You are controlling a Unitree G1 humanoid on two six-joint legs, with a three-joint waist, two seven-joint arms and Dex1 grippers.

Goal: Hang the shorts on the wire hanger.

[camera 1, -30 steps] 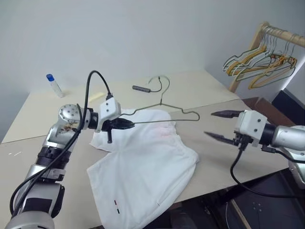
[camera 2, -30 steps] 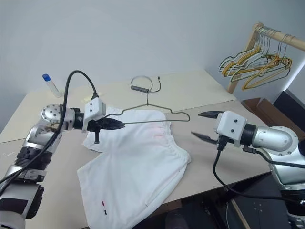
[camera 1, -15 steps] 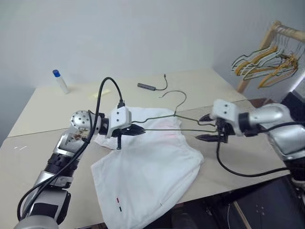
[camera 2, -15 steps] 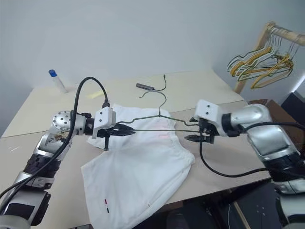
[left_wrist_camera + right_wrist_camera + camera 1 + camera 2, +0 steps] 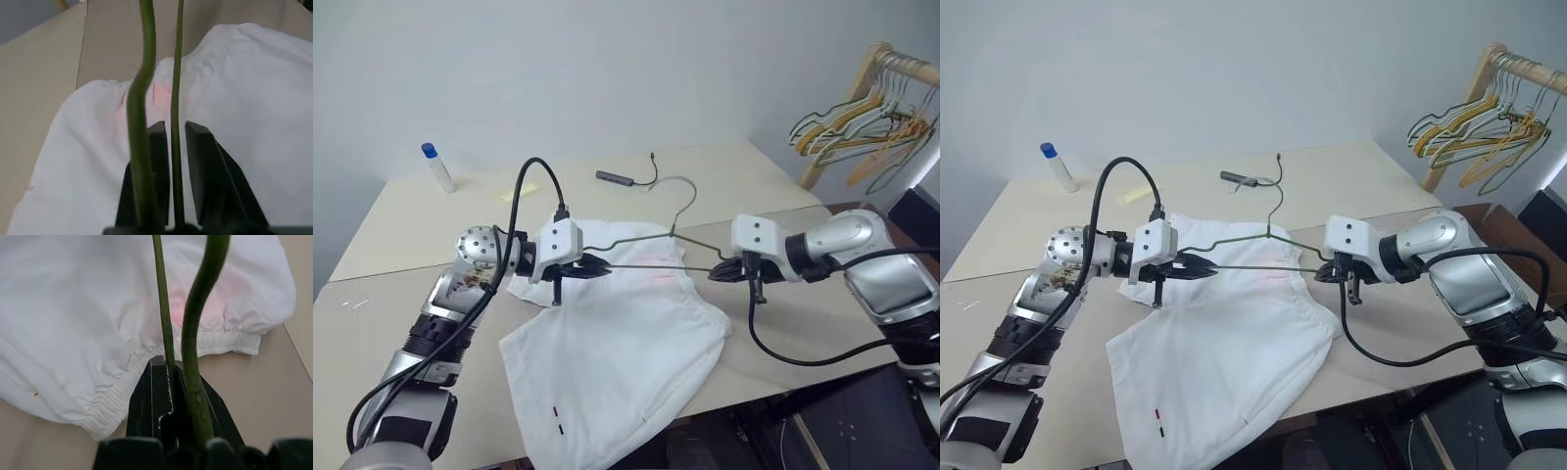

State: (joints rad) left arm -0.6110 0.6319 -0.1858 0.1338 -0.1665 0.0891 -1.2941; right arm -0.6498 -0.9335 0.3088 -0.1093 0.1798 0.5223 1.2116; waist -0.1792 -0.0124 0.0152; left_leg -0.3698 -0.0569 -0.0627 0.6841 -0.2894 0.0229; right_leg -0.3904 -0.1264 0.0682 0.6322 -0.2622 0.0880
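Both grippers (image 5: 603, 265) (image 5: 717, 271) holding wire hanger (image 5: 651, 245) above shorts (image 5: 617, 343), cable (image 5: 631, 177) behind

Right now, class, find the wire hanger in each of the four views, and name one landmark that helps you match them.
Left eye view: wire hanger spans between both grippers, above the shorts.
Right eye view: centre, hook toward the table's far side.
Left wrist view: two green wires running away from the fingers.
Right wrist view: two wires likewise.
Shared landmark: the shorts' pink blotch.

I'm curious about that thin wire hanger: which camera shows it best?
The left eye view: the whole wire hanger, hook included, spans between both grippers above the shorts. The wrist views show just two wire strands running between black fingers.
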